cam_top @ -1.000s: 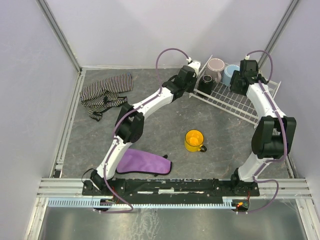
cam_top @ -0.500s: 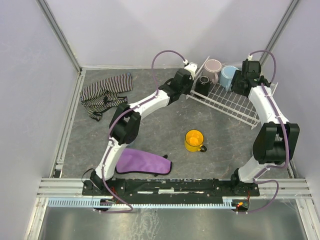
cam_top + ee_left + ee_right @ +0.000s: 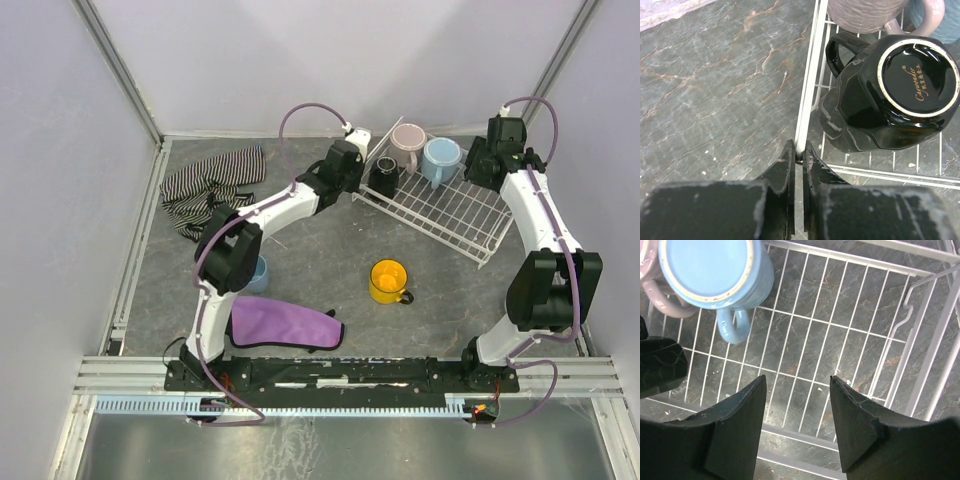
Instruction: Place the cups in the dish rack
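Observation:
The white wire dish rack (image 3: 450,215) lies at the back right. A black cup (image 3: 383,175), a pale pink cup (image 3: 407,140) and a light blue cup (image 3: 438,158) stand upside down in it. My left gripper (image 3: 362,186) is shut on the rack's left rim wire (image 3: 810,85), next to the black cup (image 3: 890,95). My right gripper (image 3: 478,165) is open and empty above the rack floor (image 3: 850,258), to the right of the blue cup (image 3: 710,270). A yellow cup (image 3: 388,281) stands upright on the table. A dusty-blue cup (image 3: 256,273) peeks out beside the left arm. No cream-white mug shows.
A striped cloth (image 3: 210,185) lies at the back left. A purple cloth (image 3: 285,325) lies at the front by the left arm's base. Side walls close in the table on the left, back and right.
The left gripper has moved left holding the rack's rim, and the rack with its three cups has slid left with it. The dusty-blue cup now shows beside the left arm.

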